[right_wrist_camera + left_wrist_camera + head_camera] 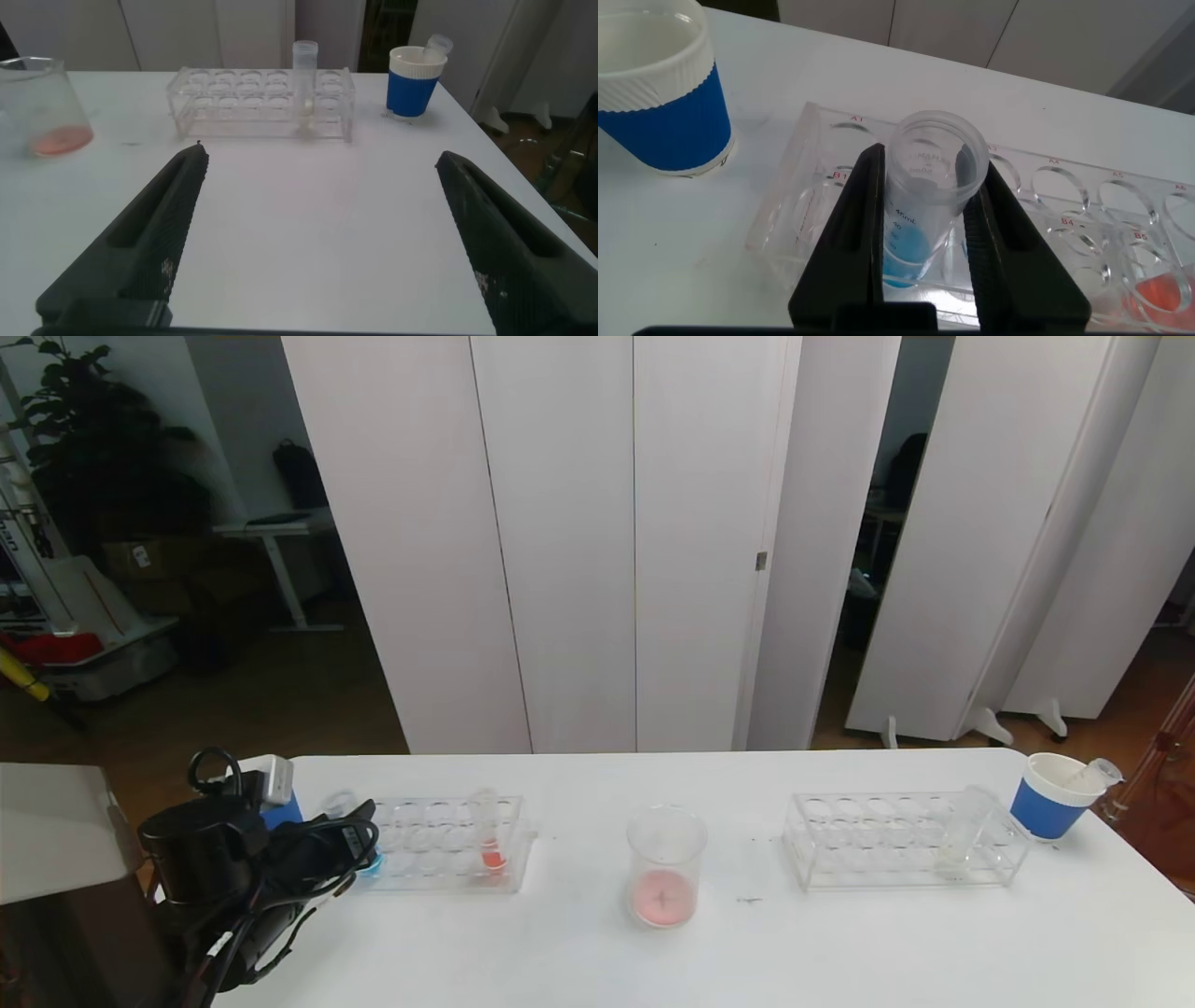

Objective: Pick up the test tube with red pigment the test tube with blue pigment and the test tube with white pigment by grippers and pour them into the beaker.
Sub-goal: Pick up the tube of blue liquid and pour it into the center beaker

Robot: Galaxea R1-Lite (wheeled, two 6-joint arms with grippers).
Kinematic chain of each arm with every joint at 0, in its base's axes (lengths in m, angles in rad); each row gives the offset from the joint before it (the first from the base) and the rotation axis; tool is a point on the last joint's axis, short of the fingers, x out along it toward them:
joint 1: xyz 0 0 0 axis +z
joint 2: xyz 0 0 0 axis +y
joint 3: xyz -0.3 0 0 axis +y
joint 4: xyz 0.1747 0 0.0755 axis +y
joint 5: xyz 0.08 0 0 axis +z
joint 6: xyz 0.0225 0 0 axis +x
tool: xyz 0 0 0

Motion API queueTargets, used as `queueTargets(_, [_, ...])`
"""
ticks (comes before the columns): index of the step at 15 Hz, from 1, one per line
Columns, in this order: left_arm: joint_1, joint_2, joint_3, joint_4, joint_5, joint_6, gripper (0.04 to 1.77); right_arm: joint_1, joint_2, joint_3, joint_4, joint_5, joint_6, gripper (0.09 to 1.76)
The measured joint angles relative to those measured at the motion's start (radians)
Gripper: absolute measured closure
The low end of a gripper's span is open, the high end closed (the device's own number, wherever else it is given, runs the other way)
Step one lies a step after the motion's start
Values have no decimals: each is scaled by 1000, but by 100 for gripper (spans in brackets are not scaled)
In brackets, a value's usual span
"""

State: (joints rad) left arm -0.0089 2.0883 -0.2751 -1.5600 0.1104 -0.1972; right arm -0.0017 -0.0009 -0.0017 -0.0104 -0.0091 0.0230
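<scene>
In the left wrist view my left gripper [934,159] is shut on the test tube with blue pigment [924,205], which stands upright at the near end of the left clear rack [822,140]. The head view shows that gripper [359,845] at the rack's left end. The test tube with red pigment [490,845] stands in the same rack. The beaker [665,868], mid-table, holds pink-red pigment at its bottom. The test tube with white pigment [306,84] stands in the right rack [262,98]. My right gripper [322,154] hangs open over bare table, holding nothing.
A white cup with a blue band [659,103] stands just left of the left rack. Another such cup [1055,798], with an empty tube leaning in it, sits at the table's far right corner. The table's right edge runs close beside it.
</scene>
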Motion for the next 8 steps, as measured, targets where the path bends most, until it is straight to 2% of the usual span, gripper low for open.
queueTargets(8, [-4,5,-15,1,4,3,123,0,0,0,0,0,0,10])
